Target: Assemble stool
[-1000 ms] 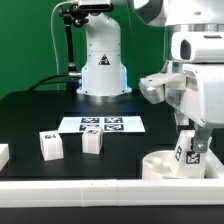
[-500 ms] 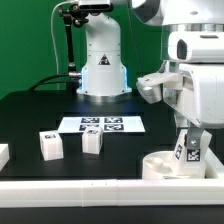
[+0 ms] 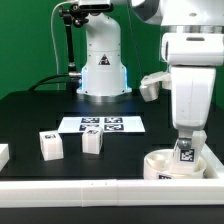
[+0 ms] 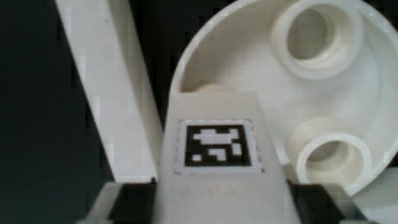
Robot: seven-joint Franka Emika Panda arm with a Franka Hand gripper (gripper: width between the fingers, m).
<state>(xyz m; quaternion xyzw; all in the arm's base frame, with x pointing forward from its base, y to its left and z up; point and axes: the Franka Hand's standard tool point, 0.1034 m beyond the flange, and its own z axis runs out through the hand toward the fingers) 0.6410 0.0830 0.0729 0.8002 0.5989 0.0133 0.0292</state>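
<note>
End effector (image 3: 186, 143) closed on blocky tagged leg (image 3: 186, 154), over round white seat (image 3: 163, 167), exterior view's right. Wrist-only: round sockets (image 4: 317, 45) in smooth plastic. Exterior-only: two loose legs (image 3: 50, 145) (image 3: 92, 141) on black counter (image 3: 30, 110).

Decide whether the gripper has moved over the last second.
Yes. The gripper, shut on a leg, has twisted about its upright axis, swinging toward the exterior view's left above the seat.

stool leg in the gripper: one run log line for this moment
gripper shut on leg | leg over seat, contact unclear | two loose legs near marker board
</note>
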